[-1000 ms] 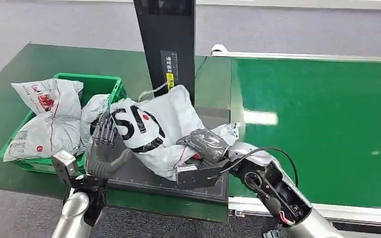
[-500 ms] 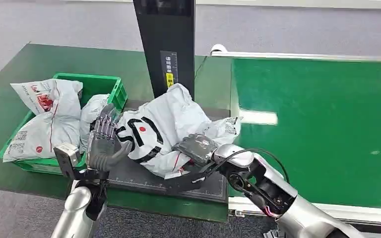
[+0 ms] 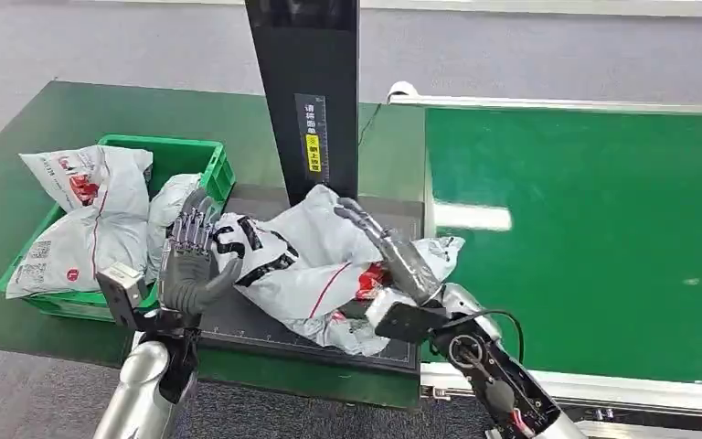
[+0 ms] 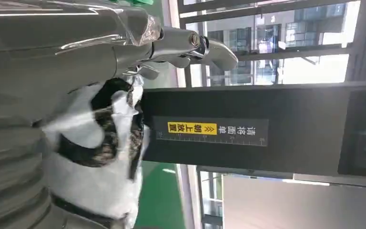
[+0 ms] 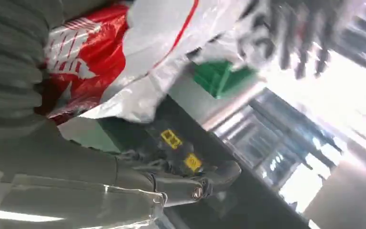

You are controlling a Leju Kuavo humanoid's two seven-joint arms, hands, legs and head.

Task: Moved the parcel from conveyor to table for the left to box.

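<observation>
A white plastic parcel [image 3: 315,261] with black and red print lies crumpled on the dark plate [image 3: 256,322] at the foot of the black post. My left hand [image 3: 190,263] stands upright with its fingers apart, palm against the parcel's left end. My right hand [image 3: 393,251] lies on the parcel's right side with its fingers stretched out and apart, gripping nothing. The left wrist view has the parcel [image 4: 100,157] pressed close to the palm, below the straight fingers [image 4: 190,45]. The right wrist view looks across the parcel's red print [image 5: 86,57], past an extended finger [image 5: 190,186].
A green crate [image 3: 169,154] holding several white parcels stands at the left on the dark green table [image 3: 46,119]. The black post [image 3: 306,82] rises just behind the plate. The green conveyor belt [image 3: 585,229] runs along the right, past a metal rail [image 3: 430,192].
The parcel has dropped from a raised, tilted hold to lying flat on the plate. My right hand has uncurled and let it go. My left hand has stayed upright at its left end.
</observation>
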